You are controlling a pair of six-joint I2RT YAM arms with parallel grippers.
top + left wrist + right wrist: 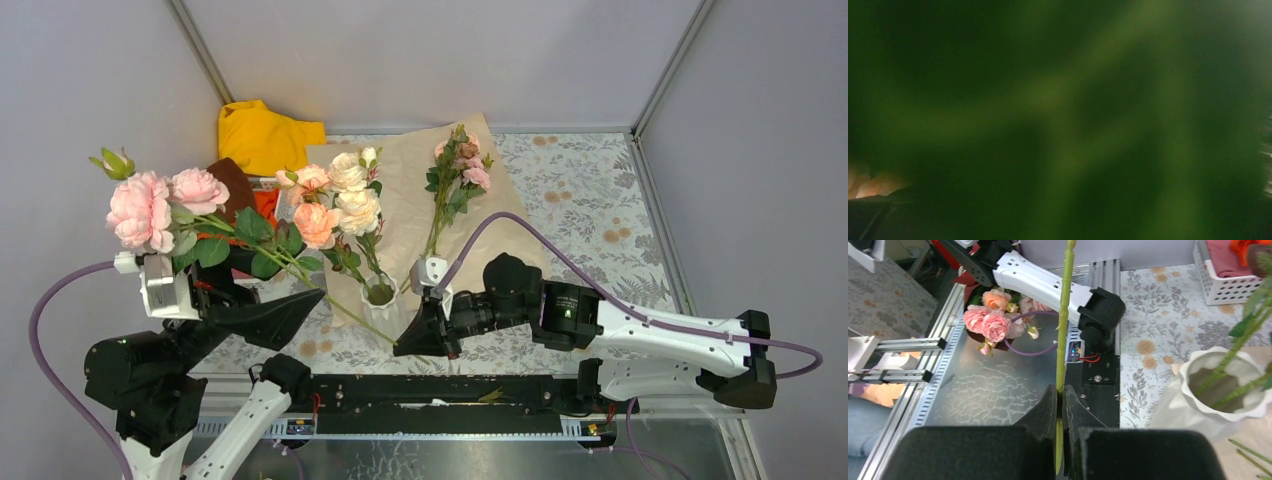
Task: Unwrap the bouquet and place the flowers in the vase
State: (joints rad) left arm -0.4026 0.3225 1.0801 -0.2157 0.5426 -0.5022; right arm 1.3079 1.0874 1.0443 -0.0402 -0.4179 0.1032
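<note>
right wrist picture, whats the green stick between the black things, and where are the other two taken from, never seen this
This is a robot: two arms bolted to a table. The top picture looks down on both; the other two come from a camera on each wrist. In the right wrist picture the black things are the right end effector, shut on the stem of a pink rose spray. Beside it stands the white vase, with several stems in it. The left wrist picture is just green blur; the left end effector stands open by that spray's leaves. On the table lie unfolded kraft paper, a small pink sprig and a yellow cloth.
</note>
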